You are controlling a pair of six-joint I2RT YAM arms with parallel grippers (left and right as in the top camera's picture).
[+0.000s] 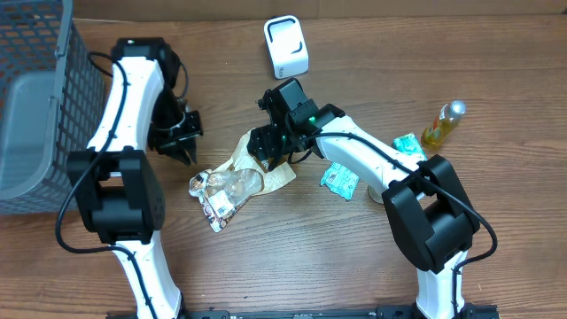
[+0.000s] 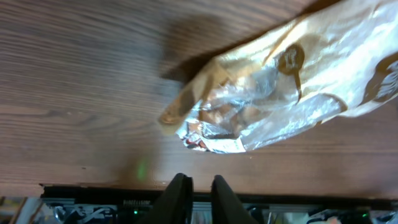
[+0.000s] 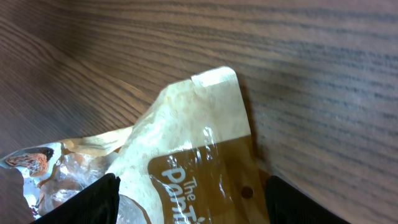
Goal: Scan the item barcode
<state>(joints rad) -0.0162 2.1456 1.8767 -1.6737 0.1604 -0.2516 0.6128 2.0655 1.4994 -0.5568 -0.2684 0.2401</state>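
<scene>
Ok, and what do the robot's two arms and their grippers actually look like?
The left arm and right arm have smooth white link shells joined by bulky black joint housings, with a thin black cable looping outside each. The left gripper and right gripper are all black with plain dark fingers. A small green light glows near the right wrist.
</scene>
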